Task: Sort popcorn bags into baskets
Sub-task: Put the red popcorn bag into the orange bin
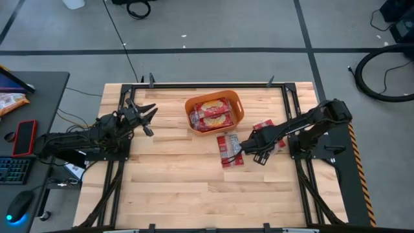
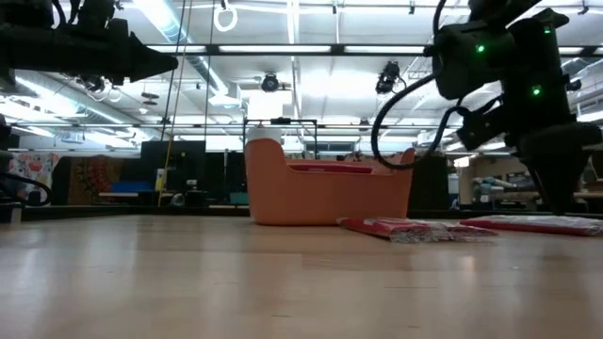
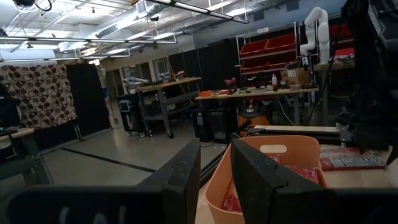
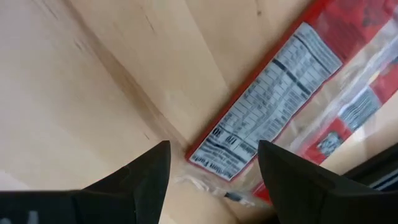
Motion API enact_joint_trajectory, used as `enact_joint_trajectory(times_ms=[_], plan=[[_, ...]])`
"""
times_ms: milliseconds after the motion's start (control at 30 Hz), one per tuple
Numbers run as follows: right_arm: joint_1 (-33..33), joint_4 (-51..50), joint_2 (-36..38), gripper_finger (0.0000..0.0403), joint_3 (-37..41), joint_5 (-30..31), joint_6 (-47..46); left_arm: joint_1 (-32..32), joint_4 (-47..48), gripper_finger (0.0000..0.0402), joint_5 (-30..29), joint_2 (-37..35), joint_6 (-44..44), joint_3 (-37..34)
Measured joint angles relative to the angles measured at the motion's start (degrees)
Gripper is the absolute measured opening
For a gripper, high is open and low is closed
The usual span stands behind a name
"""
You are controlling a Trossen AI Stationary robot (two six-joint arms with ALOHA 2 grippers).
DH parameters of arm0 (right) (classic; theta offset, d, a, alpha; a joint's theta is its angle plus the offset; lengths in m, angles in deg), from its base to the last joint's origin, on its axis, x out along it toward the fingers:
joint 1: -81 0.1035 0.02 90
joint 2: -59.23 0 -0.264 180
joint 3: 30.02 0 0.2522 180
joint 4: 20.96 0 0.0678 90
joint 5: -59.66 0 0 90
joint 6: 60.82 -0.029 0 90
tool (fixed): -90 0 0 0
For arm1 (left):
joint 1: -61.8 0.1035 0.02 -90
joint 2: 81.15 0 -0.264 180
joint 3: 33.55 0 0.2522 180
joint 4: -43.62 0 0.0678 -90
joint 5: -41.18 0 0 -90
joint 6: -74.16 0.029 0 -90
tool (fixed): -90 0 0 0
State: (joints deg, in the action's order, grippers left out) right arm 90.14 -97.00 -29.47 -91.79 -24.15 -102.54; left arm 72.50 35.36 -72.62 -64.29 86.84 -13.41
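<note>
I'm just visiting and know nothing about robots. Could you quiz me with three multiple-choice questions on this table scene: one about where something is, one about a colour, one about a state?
1. Where is the right gripper?
A. Inside the tub
B. At a popcorn bag lying on the table
C. Off the table's edge

2. What colour is the basket?
A. Blue
B. Green
C. Orange

3. How are the right gripper's fingers?
A. Open
B. Closed on a bag
C. Closed on nothing

Answers:
1. B: the high view puts it at the edge of the popcorn bag on the wooden table, beside the tub.
2. C: both the high and low views show an orange tub.
3. A: the right wrist view shows its fingers spread apart over the bag's label end.
</note>
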Motion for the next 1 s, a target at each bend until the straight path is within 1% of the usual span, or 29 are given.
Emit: enact_joint_trajectory(times_ms=[200, 333, 567, 700, 800, 900, 1000], plan=[[-1.2, 1.3, 7.2, 0.0247, 3.4, 0.1, -4.7, 0.0, 0.0, 0.0094, 0.0, 0.0, 0.0, 0.0], [-1.4, 6.2, 8.9, 0.0247, 5.5, 0.2, -8.2, 0.0, 0.0, 0.0094, 0.0, 0.0, 0.0, 0.0], [-1.0, 8.7, 4.9, 0.0247, 4.9, 0.5, -7.7, 0.0, 0.6, 0.0094, 0.0, 0.0, 0.0, 0.0], [-0.9, 7.7, 1.4, 0.0247, 1.4, 0.3, -6.9, 0.0, 1.0, 0.0094, 0.0, 0.0, 0.0, 0.0], [-0.4, 6.1, -1.0, 0.0247, -1.7, 2.6, -5.5, 0.0, 1.0, 0.0094, 0.0, 0.0, 0.0, 0.0], [-0.3, 6.1, -1.9, 0.0247, -3.4, 4.1, -4.3, 0.0, 1.0, 0.0094, 0.0, 0.0, 0.0, 0.0], [-0.3, 5.9, -2.0, 0.0247, -4.0, 4.1, -3.6, 0.0, 1.0, 0.0094, 0.0, 0.0, 0.0, 0.0]])
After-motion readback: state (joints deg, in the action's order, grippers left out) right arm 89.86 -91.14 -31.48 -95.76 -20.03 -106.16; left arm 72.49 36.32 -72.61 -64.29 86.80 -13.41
